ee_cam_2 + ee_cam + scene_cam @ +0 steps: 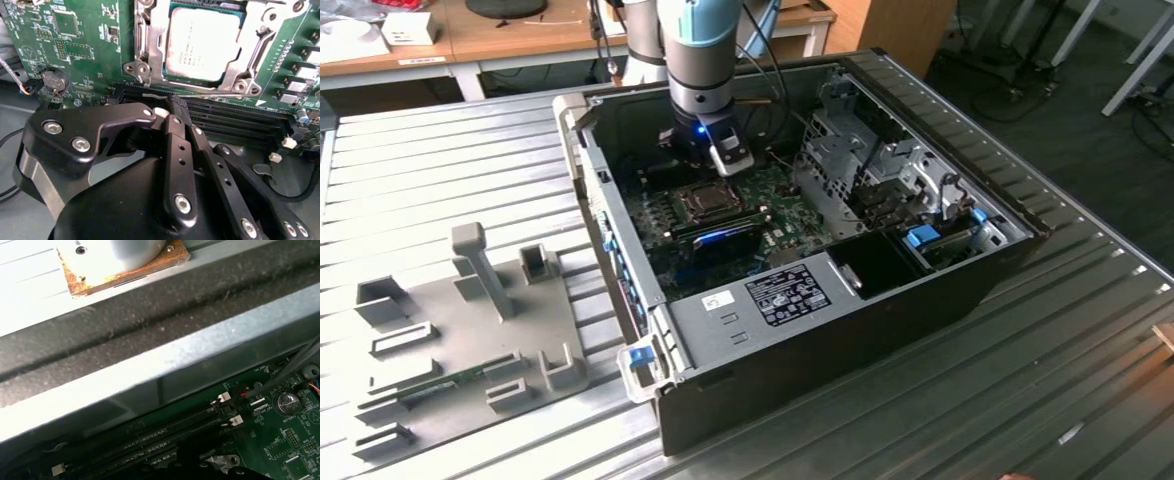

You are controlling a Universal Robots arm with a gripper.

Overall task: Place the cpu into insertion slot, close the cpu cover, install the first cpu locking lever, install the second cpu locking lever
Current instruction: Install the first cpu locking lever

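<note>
The cpu [202,42], a pale metallic square, lies flat in the insertion slot [707,200] on the green board. The cpu cover [154,45], a silvery frame, lies down around the chip's edges. A thin metal lever rod [162,94] runs along the socket side nearest my fingers, with its hooked end [141,70] at the socket corner. My gripper [172,107] hovers just off that side, over the black memory slots [235,117], its black fingers [177,150] pressed together with nothing between them. In the exterior view the gripper [727,160] hangs inside the open case, just behind the socket.
The computer case [961,290] lies open on a ribbed metal table. Its metal wall [150,370] stands close beside the memory slots. A drive cage [881,170] fills the exterior view's right of the case. A coin battery [53,80] sits on the board. A grey fixture plate [454,330] lies at the exterior view's left.
</note>
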